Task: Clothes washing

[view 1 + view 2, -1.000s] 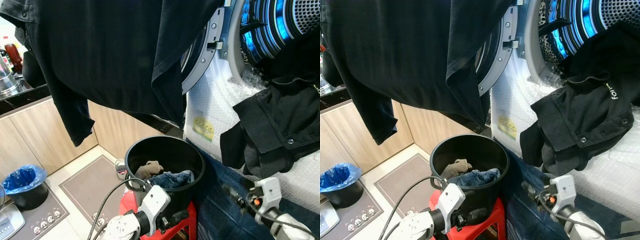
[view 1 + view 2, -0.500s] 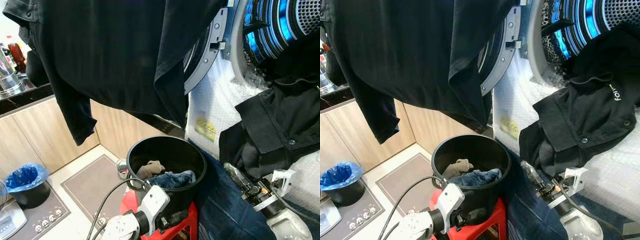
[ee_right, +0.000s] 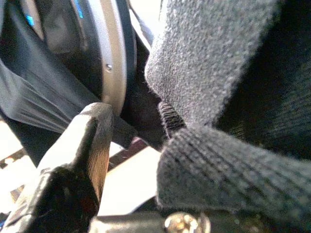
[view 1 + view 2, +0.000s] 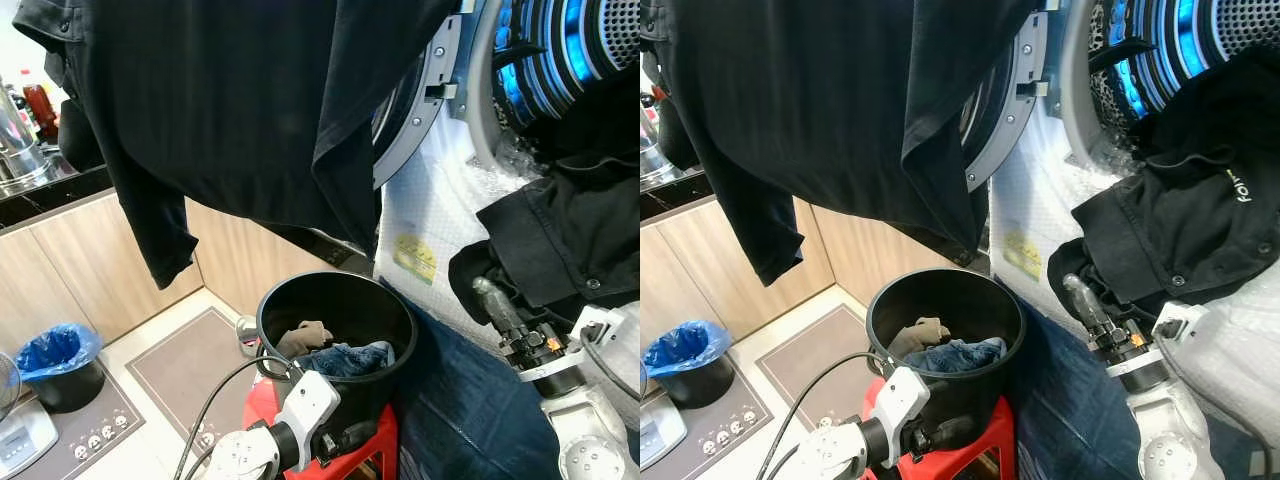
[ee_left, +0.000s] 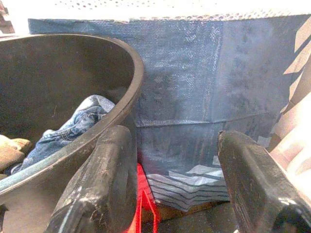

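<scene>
You're loading: right gripper (image 4: 487,292) noses into the black jacket (image 4: 565,245) drooping from the drum (image 4: 1160,40), jaws parted around cloth; close, then shove inward; left gripper (image 5: 170,189) idles wide beside the bucket (image 4: 335,300).

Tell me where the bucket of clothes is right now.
The black bucket sits on a red stool low in the head views, beside the washer's open door, by the left gripper.

Wood cabinets (image 4: 60,280), tile floor (image 4: 150,345) w/ grey mat (image 4: 190,365).
</scene>
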{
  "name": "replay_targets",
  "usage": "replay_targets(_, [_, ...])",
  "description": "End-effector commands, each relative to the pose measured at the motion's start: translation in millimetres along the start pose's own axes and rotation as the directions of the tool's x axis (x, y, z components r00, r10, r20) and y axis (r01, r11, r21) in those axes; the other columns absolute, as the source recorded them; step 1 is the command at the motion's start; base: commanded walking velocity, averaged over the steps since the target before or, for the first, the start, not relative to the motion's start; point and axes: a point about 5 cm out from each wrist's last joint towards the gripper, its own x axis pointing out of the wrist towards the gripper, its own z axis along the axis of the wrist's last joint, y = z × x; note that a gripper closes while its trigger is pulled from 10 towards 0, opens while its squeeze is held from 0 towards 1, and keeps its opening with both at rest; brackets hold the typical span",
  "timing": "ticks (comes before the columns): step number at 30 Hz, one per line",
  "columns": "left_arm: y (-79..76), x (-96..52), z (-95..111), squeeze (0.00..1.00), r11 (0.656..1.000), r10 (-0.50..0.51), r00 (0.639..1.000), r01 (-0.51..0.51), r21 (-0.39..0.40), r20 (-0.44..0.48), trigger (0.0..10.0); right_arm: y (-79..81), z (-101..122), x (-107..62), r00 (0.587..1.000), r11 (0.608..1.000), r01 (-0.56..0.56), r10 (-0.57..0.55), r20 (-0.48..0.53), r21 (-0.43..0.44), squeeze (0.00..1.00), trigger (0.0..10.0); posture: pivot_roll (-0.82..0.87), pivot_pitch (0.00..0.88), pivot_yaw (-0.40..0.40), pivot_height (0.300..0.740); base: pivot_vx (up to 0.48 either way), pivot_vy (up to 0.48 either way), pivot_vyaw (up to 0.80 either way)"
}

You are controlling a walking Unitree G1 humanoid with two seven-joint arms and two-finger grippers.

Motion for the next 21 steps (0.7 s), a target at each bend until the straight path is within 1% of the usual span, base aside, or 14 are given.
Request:
replay_targets(1, [2.6, -0.2, 2, 0.00, 1.000, 0.006, 1.000, -0.006, 0.021, -0.004, 10.0, 9.1, 14, 5.8, 0.995, 0.996, -0.088, 0.087, 0.057, 0.011, 0.00, 10.0, -0.11, 0.000, 0.047, 0.740, 0.000, 0.000, 0.00])
replay_targets(3, [2.6, -0.5, 2, 0.00, 1.000, 0.007, 1.000, -0.007, 0.021, -0.004, 10.0, 14.5, 19, 6.2, 0.986, 0.987, -0.151, 0.146, 0.082, 0.060, 0.00, 10.0, -0.11, 0.000, 0.047, 0.740, 0.000, 0.000, 0.00])
replay_targets(5, [2.6, -0.8, 2, 0.00, 1.000, 0.007, 1.000, -0.007, 0.019, -0.005, 10.0, 23.6, 26, 7.8, 0.971, 0.972, -0.224, 0.216, 0.106, 0.071, 0.00, 10.0, -0.12, 0.000, 0.050, 0.740, 0.000, 0.000, 0.00])
replay_targets(6, [2.6, -0.8, 2, 0.00, 1.000, 0.006, 1.000, -0.006, 0.019, -0.006, 10.0, 25.5, 30, 9.7, 0.966, 0.969, -0.237, 0.228, 0.123, 0.065, 0.00, 10.0, -0.12, 0.000, 0.049, 0.740, 0.000, 0.000, 0.00])
replay_targets(10, [2.6, -0.9, 2, 0.00, 1.000, 0.001, 1.000, 0.000, 0.021, -0.007, 10.0, 24.1, 42, 14.8, 0.960, 0.971, -0.233, 0.222, 0.168, 0.047, 0.00, 10.0, -0.12, 0.000, 0.054, 0.740, 0.000, 0.000, 0.00])
replay_targets(11, [2.6, -0.9, 2, 0.00, 1.000, 0.001, 1.000, 0.000, 0.021, -0.007, 10.0, 24.1, 42, 14.8, 0.960, 0.971, -0.233, 0.222, 0.168, 0.047, 0.00, 10.0, -0.12, 0.000, 0.054, 0.740, 0.000, 0.000, 0.00])
replay_targets(12, [2.6, -0.4, 2, 0.00, 1.000, -0.003, 1.000, 0.004, 0.025, -0.007, 10.0, 23.2, 51, 18.7, 0.955, 0.972, -0.230, 0.219, 0.200, 0.035, 0.00, 10.0, -0.12, 0.000, 0.056, 0.740, 0.000, 0.000, 0.00])
replay_targets(14, [2.6, 0.0, 3, 0.00, 1.000, -0.006, 1.000, 0.007, 0.027, -0.006, 10.0, 23.3, 58, 21.8, 0.949, 0.972, -0.235, 0.226, 0.220, 0.016, 0.00, 10.0, -0.12, 0.000, 0.057, 0.740, 0.000, 0.000, 0.00])
replay_targets(15, [2.6, 0.0, 3, 0.00, 1.000, -0.006, 1.000, 0.007, 0.027, -0.006, 10.0, 23.3, 58, 21.8, 0.949, 0.972, -0.235, 0.226, 0.220, 0.016, 0.00, 10.0, -0.12, 0.000, 0.057, 0.740, 0.000, 0.000, 0.00])
replay_targets(17, [2.3, 0.2, 3, 0.00, 1.000, -0.011, 1.000, 0.011, 0.029, -0.007, 10.0, 24.0, 71, 26.5, 0.936, 0.967, -0.254, 0.244, 0.254, 0.007, 0.00, 10.0, -0.12, 0.000, 0.057, 0.740, 0.000, 0.000, 0.00])
replay_targets(21, [2.2, 0.6, 3, 0.00, 1.000, -0.011, 1.000, 0.012, 0.029, -0.007, 10.0, 23.8, 77, 27.7, 0.926, 0.961, -0.275, 0.263, 0.269, 0.006, 0.00, 10.0, -0.12, 0.000, 0.056, 0.740, 0.000, 0.000, 0.00])
